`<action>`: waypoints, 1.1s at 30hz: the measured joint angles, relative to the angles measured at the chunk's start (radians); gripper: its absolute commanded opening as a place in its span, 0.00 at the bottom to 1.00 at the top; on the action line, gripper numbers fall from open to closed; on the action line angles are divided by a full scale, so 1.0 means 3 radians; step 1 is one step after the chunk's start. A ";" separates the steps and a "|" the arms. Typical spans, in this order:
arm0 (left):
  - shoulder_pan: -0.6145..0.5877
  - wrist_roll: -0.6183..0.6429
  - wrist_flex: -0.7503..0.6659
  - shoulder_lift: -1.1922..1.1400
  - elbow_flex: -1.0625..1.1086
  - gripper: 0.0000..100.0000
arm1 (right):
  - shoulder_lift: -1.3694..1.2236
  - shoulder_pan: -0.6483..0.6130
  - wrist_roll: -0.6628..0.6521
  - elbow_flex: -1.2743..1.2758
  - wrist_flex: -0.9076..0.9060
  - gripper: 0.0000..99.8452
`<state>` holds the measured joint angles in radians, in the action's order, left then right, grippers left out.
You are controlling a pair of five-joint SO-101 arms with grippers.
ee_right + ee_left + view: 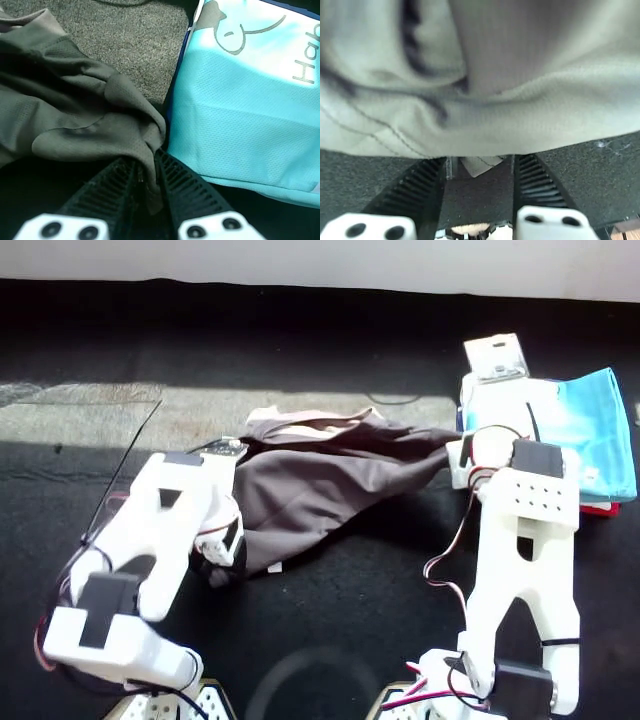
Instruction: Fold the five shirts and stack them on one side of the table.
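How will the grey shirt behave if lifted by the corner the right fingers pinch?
Probably floppy: the grey shirt lies creased and bunches between the right fingers. Likely light, since the mesh looks thin. It'd probably drape and drag, not lift flat.

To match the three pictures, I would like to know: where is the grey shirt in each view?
High view: grey shirt lies spread mid-table, between the two arms.
Left wrist view: its cloth lies across the picture beyond the left gripper.
Right wrist view: its corner is pinched in the right gripper, beside the turquoise shirt.
Shared landmark: the dark table cover.
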<state>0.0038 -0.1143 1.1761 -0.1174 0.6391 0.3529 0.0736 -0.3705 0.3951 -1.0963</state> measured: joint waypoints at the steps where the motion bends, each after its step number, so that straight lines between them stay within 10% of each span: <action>1: 0.0000 0.0000 0.0046 -0.0072 -0.0072 0.14 | 0.0000 -0.0005 0.0000 0.0000 0.0000 0.01; 4: 0.0015 0.0000 0.0113 -0.0153 -0.0210 0.00 | 0.0000 0.0000 0.0000 0.0000 -0.0010 0.01; 16: 0.0015 0.0000 0.0609 0.0286 -0.0808 0.01 | 0.0031 -0.0005 0.0000 0.0000 -0.0128 0.01; 33: -0.0665 -0.0010 0.1867 0.1499 -0.3447 0.01 | 0.0823 -0.0010 0.0471 -0.1534 -0.0133 0.01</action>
<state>-0.1956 -0.1174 1.7361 0.3322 -0.3951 0.5999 0.0706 -0.2294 -0.0652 -1.1362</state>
